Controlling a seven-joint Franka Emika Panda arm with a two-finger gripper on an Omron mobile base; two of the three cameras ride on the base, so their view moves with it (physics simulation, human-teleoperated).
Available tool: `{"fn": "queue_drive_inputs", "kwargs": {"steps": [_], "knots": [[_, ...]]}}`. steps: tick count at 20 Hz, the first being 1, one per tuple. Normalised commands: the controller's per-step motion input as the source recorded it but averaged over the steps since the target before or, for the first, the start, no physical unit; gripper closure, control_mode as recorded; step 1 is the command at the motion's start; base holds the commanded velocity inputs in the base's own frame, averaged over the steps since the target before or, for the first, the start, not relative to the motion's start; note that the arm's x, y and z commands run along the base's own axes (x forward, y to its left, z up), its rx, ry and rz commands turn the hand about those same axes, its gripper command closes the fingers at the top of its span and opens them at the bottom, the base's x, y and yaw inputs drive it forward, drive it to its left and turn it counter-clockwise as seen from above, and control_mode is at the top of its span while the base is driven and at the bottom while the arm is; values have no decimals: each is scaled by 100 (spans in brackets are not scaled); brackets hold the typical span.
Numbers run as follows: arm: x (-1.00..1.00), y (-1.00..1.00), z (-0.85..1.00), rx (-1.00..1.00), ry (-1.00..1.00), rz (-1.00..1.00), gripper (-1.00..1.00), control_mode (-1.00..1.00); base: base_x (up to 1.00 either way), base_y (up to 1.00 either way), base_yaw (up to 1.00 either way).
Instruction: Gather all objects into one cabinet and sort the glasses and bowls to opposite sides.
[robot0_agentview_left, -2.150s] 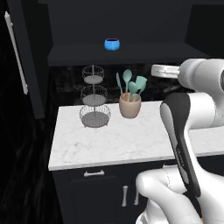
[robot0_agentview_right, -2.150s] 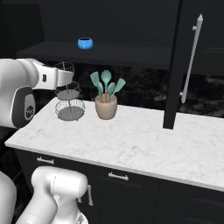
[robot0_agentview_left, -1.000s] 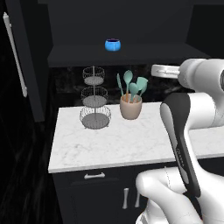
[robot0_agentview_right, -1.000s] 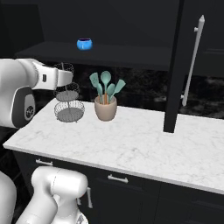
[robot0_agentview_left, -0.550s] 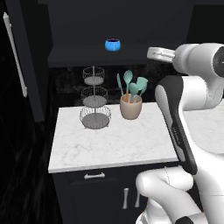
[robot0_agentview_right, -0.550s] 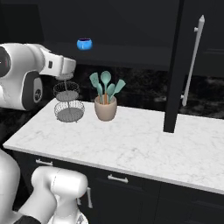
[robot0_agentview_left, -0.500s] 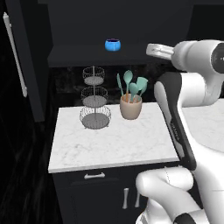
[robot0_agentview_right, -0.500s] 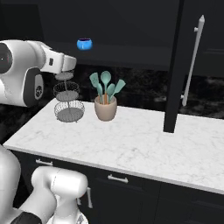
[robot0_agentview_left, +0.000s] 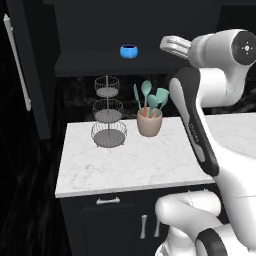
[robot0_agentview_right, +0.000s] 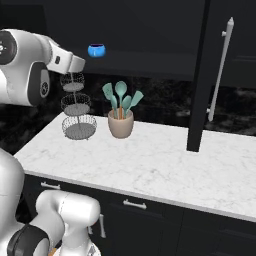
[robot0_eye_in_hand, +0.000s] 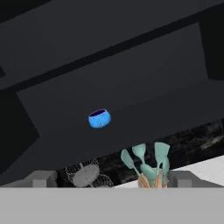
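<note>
A small bright blue bowl sits alone on the dark shelf of the open black wall cabinet. In the hand view the same bowl lies straight ahead, some way off. My gripper hangs at shelf height, to the right of the bowl and apart from it. Its fingertips stand wide apart, open and holding nothing. The glasses are out of view.
On the white marble counter stand a three-tier wire basket and a beige pot of teal utensils. Cabinet doors with long silver handles hang open at both sides.
My arm has lifted the hand from mid-air below the shelf up to shelf height and turned it toward the blue bowl. The gripper stayed open; nothing else moved.
</note>
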Motion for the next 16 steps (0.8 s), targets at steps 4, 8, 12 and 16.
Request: {"fn": "queue_drive_inputs", "kwargs": {"steps": [4, 8, 12, 16], "knots": [[13, 1, -34, 3, -2, 1, -100, -100, 0, 0, 0], [35, 5, -2, 0, -1, 0, -100, -100, 0, 0, 0], [50, 16, 0, -5, 0, 1, -100, -100, 0, 0, 0], [19, 21, 0, -2, 0, -1, -100, -100, 0, 0, 0]]}}
